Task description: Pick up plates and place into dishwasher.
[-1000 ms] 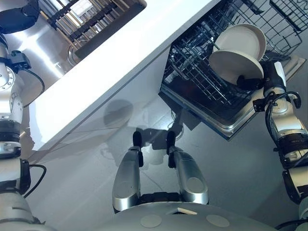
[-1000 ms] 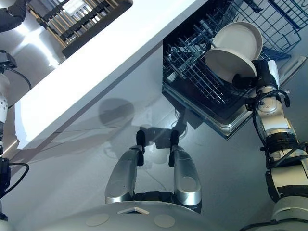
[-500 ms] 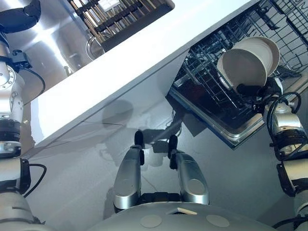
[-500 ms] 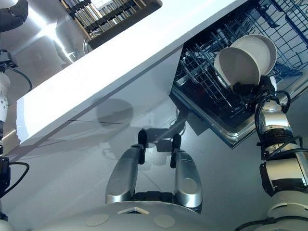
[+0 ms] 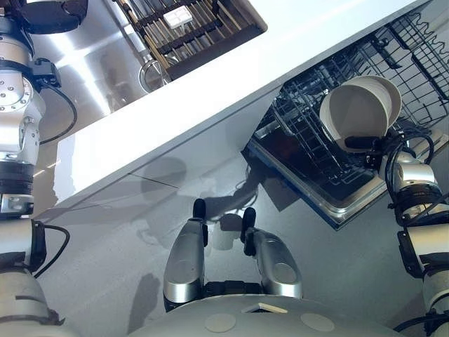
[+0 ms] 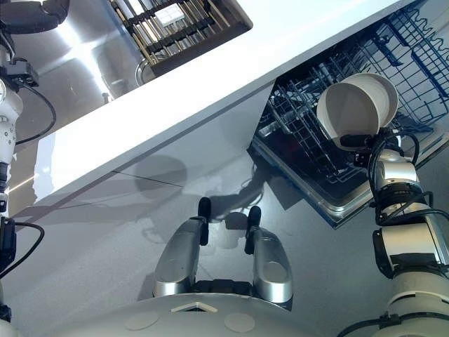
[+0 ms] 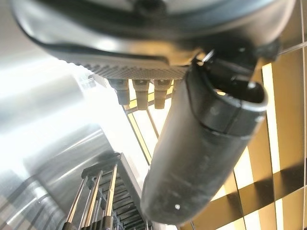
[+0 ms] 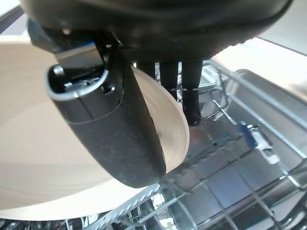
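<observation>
A white plate (image 5: pixel 353 116) is tilted on edge over the open dishwasher's wire rack (image 5: pixel 303 144). My right hand (image 5: pixel 366 142) is shut on the plate's lower rim, the thumb (image 8: pixel 112 127) on its face and the fingers (image 8: pixel 184 84) behind it. The rim of a second white plate (image 5: pixel 388 90) shows just behind the first; I cannot tell whether it is held or resting in the rack. My left hand (image 5: pixel 50 10) hangs idle over the steel sink at the far left, its thumb (image 7: pixel 201 153) and fingers relaxed and holding nothing.
A white counter (image 5: pixel 210 77) runs diagonally between the sink (image 5: pixel 91 60) and the dishwasher. A dark drying rack (image 5: pixel 189 28) sits in the sink area. The dishwasher's lowered door (image 5: pixel 337 214) juts out over the grey floor (image 5: pixel 105 239).
The camera has shifted, so the whole scene sits differently. The held plate has turned its face more to the camera and now overlaps the plate behind it, closer over the rack.
</observation>
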Controlling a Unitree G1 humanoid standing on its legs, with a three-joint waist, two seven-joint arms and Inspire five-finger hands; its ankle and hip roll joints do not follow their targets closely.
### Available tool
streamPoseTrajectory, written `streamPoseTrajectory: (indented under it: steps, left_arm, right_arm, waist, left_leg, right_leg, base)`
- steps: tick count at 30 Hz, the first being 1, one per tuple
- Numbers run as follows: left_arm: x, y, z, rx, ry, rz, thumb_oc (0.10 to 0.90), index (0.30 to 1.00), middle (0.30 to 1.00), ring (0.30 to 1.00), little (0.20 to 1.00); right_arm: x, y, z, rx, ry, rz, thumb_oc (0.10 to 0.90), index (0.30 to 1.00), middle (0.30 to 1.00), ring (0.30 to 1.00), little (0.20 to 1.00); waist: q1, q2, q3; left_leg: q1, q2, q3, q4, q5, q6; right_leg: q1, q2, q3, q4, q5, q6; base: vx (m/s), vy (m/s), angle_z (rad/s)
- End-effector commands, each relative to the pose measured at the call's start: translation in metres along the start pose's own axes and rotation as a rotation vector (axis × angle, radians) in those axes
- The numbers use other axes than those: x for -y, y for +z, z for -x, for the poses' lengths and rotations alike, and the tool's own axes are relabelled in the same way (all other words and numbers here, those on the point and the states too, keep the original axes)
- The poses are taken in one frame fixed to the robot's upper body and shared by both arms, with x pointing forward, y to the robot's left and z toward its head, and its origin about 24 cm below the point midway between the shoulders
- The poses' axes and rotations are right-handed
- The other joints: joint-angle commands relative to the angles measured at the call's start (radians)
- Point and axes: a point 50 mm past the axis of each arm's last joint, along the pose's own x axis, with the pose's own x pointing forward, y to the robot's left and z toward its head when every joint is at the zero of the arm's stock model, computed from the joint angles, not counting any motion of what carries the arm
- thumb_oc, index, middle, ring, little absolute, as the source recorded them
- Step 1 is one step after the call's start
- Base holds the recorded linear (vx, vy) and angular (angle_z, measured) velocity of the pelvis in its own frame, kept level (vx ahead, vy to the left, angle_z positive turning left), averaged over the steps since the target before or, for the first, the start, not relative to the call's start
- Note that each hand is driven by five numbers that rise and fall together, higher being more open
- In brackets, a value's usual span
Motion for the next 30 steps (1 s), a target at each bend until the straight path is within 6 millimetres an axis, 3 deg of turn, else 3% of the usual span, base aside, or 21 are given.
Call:
streamPoseTrajectory:
  steps: [1,4,7,14,30]
  left_arm:
    - [-0.002,0.045,-0.003,0.212,-0.007,0.018,0.8,0.9,0.9,0.9,0.9]
    - [-0.003,0.036,0.001,0.208,0.015,0.033,0.8,0.9,0.9,0.9,0.9]
    - [-0.004,0.027,0.006,0.202,0.035,0.047,0.8,0.9,0.9,0.9,0.9]
    - [-0.006,0.018,0.01,0.176,0.04,0.064,0.8,0.9,0.9,0.9,0.9]
    - [-0.019,0.005,0.019,0.146,0.063,0.059,0.8,0.9,0.9,0.9,0.9]
  right_arm:
    - [-0.017,0.053,0.013,0.312,-0.068,0.051,0.8,0.9,0.9,0.9,0.9]
    - [-0.026,0.069,0.025,0.422,-0.098,0.023,0.8,0.9,0.9,0.9,0.9]
    - [-0.031,0.065,0.031,0.452,-0.089,0.051,0.8,0.9,0.9,0.9,0.9]
    - [-0.022,0.059,0.029,0.45,-0.077,0.124,0.8,0.9,0.9,0.9,0.9]
    - [-0.016,0.055,0.033,0.47,-0.057,0.057,0.8,0.9,0.9,0.9,0.9]
  waist:
    - [-0.005,0.015,-0.136]
    - [-0.018,0.024,-0.134]
    - [-0.035,0.033,-0.138]
    - [-0.055,0.04,-0.165]
    - [-0.077,0.058,-0.22]
  left_leg:
    - [0.099,-0.025,0.075,-0.176,-0.004,-0.006]
    - [0.093,-0.03,0.083,-0.171,-0.006,-0.003]
    - [0.093,-0.037,0.092,-0.165,-0.013,-0.001]
    - [0.127,-0.041,0.106,-0.176,-0.02,-0.002]
    - [0.202,-0.038,0.133,-0.229,-0.022,-0.004]
  right_leg:
    - [-0.013,-0.005,0.028,0.124,-0.125,0.052]
    - [-0.031,-0.002,0.044,0.134,-0.122,0.054]
    - [-0.042,-0.002,0.056,0.134,-0.119,0.056]
    - [-0.012,0.0,0.064,0.104,-0.117,0.063]
    - [0.044,0.001,0.057,0.071,-0.124,0.079]
  base:
    - [-0.05,0.029,0.01]
    - [-0.08,0.06,-0.01]
    - [-0.06,0.075,-0.03]
    - [0.0,0.037,-0.05]
    - [-0.01,0.007,-0.07]
